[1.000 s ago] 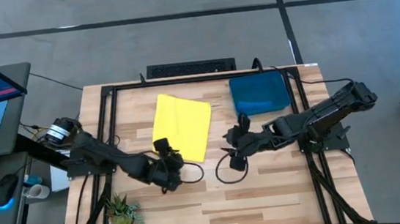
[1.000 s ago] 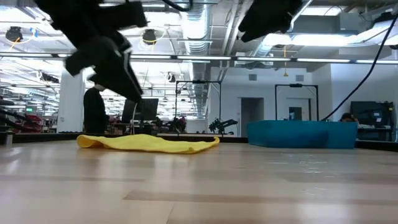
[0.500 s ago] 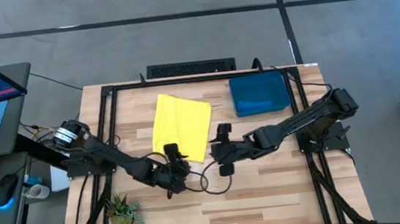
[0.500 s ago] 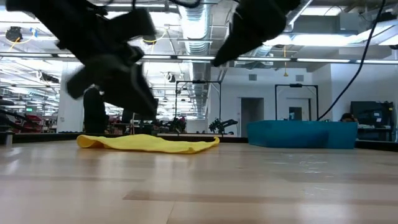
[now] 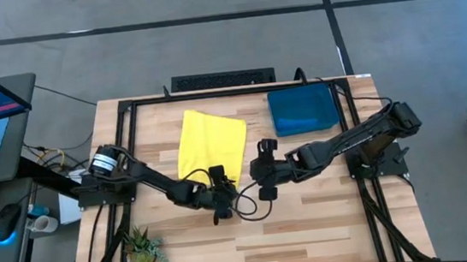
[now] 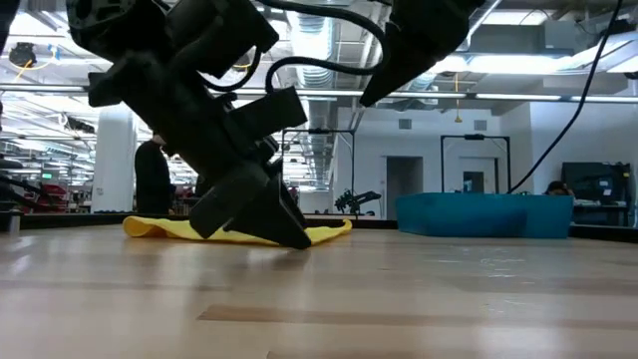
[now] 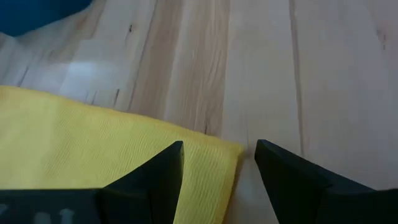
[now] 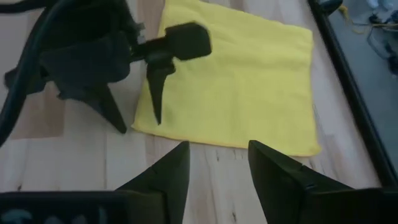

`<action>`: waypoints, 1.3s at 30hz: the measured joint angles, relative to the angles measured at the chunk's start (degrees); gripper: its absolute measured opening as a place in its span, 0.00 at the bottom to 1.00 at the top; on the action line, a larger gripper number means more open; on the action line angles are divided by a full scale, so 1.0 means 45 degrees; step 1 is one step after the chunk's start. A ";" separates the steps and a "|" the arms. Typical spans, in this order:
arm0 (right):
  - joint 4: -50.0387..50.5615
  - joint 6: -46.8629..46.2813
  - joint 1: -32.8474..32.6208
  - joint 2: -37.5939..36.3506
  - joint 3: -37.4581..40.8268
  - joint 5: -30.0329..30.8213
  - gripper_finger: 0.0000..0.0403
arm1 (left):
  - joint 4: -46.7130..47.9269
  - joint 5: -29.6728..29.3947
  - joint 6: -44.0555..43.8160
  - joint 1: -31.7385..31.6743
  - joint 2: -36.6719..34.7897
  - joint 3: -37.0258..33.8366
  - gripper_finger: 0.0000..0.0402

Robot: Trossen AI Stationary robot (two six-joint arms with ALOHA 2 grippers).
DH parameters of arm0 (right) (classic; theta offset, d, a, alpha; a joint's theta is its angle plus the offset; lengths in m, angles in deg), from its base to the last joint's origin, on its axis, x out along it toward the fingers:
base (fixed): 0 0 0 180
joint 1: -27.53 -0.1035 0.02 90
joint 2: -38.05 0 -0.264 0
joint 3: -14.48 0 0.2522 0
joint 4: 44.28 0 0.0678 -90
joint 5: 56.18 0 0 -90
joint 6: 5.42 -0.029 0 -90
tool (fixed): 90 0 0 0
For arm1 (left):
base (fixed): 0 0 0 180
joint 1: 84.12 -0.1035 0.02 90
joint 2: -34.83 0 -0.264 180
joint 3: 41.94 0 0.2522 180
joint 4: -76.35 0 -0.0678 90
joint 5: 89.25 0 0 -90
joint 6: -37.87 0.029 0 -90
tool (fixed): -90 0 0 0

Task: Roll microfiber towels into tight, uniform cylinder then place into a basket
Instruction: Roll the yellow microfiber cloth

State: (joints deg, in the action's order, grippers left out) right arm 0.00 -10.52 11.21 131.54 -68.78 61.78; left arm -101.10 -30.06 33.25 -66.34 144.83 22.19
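A yellow towel point(image 5: 212, 146) lies spread flat on the wooden table point(image 5: 311, 218), a little left of the middle, with its long side running away from the front edge. It is not rolled. Its near right corner is the part closest to me.

My left claw point(image 5: 223, 202) is down at that corner, tilted toward the tabletop. Its two fingers stand wide apart with nothing between them. In my left wrist view the corner of the yellow towel point(image 7: 93, 155) sits just ahead of the gap between the fingers point(image 7: 155, 180), one finger over the cloth and the other over bare wood. From table height my left claw point(image 6: 289, 234) reaches down to the tabletop right in front of the towel point(image 6: 239, 231).

My right claw point(image 5: 260, 176) hangs above the table just to the right of the same corner, close to the left claw but apart from it. Its fingers point(image 8: 273, 168) are open and hold nothing; the towel point(image 8: 242, 87) and my left claw point(image 8: 134, 112) lie ahead of them.

The basket point(image 5: 303, 110), a dark blue shallow bin, sits at the back right of the table, well apart from the towel. Whether anything lies inside I cannot tell.

A small potted plant point(image 5: 144, 250) stands at the front left corner of the table.
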 joint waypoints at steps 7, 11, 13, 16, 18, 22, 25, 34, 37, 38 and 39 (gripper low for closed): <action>-0.0015 0.0000 0.0006 0.0000 0.0001 0.0171 0.41 | -0.0225 0.0128 -0.0117 -0.0548 0.0128 0.0033 0.50; 0.0002 0.0003 0.0006 0.0000 0.0004 0.0166 0.38 | 0.0076 0.0759 -0.0475 -0.0792 0.0101 0.0049 0.48; 0.0076 0.0005 0.0006 0.0000 0.0005 0.0161 0.37 | 0.0280 0.0708 -0.0467 -0.0845 0.0099 0.0058 0.43; 0.0087 0.0005 0.0006 0.0000 0.0006 0.0147 0.35 | 0.0483 0.0598 -0.0439 -0.0924 0.0111 0.0063 0.34; 0.0087 0.0010 0.0006 0.0000 0.0006 0.0147 0.34 | 0.0518 0.0669 -0.0315 -0.0951 0.0117 0.0058 0.27; 0.0097 0.0010 0.0006 0.0000 0.0006 0.0142 0.32 | 0.0604 0.0617 -0.0231 -0.0951 0.0131 0.0045 0.14; 0.0167 -0.0014 -0.0002 0.0000 0.0006 0.0137 0.31 | 0.0670 0.0805 -0.0218 -0.0901 0.0135 0.0044 0.05; 0.1636 -0.0916 -0.0301 0.0000 0.0008 0.0132 0.30 | 0.1180 0.0346 0.0282 0.0254 0.0009 0.0033 0.00; 0.1759 -0.0967 -0.0373 0.0000 0.0011 0.0132 0.30 | 0.2483 0.0609 0.0121 0.0588 -0.0332 0.0329 0.00; 0.1763 -0.0967 -0.0373 0.0000 0.0011 0.0132 0.30 | 0.2995 0.0729 -0.0025 0.0723 -0.0460 0.0464 0.00; 0.1768 -0.0971 -0.0373 0.0000 0.0011 0.0132 0.30 | 0.3482 0.0911 -0.0190 0.0863 -0.0586 0.0592 0.00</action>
State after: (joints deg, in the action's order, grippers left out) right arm 7.96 -14.90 9.53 131.54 -68.73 62.37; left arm -85.43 -25.96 32.39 -62.46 142.19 24.86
